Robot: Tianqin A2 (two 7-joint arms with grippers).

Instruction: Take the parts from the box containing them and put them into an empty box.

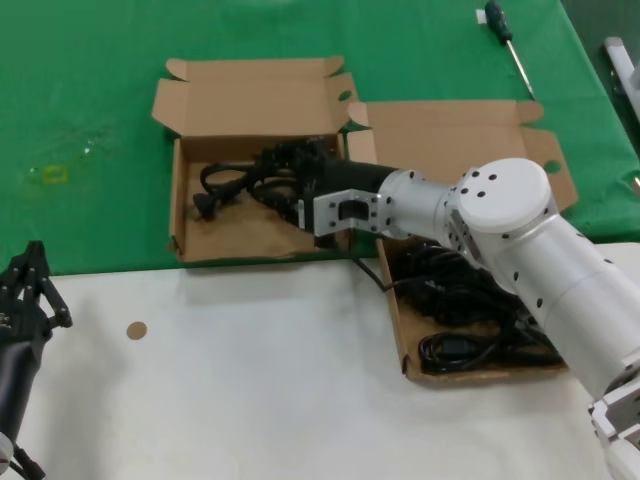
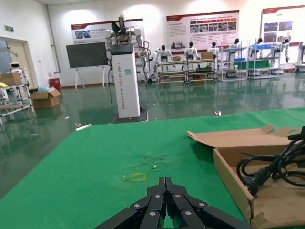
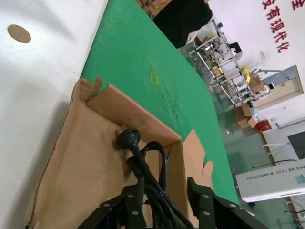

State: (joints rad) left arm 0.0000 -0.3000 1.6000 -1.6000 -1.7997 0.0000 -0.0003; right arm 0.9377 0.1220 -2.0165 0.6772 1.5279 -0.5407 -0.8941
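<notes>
Two open cardboard boxes lie side by side. The box containing the parts (image 1: 398, 325) is on the right and holds several coiled black cords (image 1: 455, 292). The other box (image 1: 178, 205) on the left has one black cord (image 1: 222, 186) lying on its floor. My right gripper (image 1: 297, 183) reaches into this left box. In the right wrist view its fingers (image 3: 164, 191) stand open on either side of the cord (image 3: 143, 164), whose plug rests on the cardboard (image 3: 71, 157). My left gripper (image 1: 35, 285) is parked at the near left, shut (image 2: 165, 180) and empty.
A green-handled screwdriver (image 1: 505, 38) lies at the far right on the green cloth. A small brown disc (image 1: 136, 330) sits on the white near surface. A yellow mark (image 1: 55, 175) shows on the cloth at left. Both lids stand open behind the boxes.
</notes>
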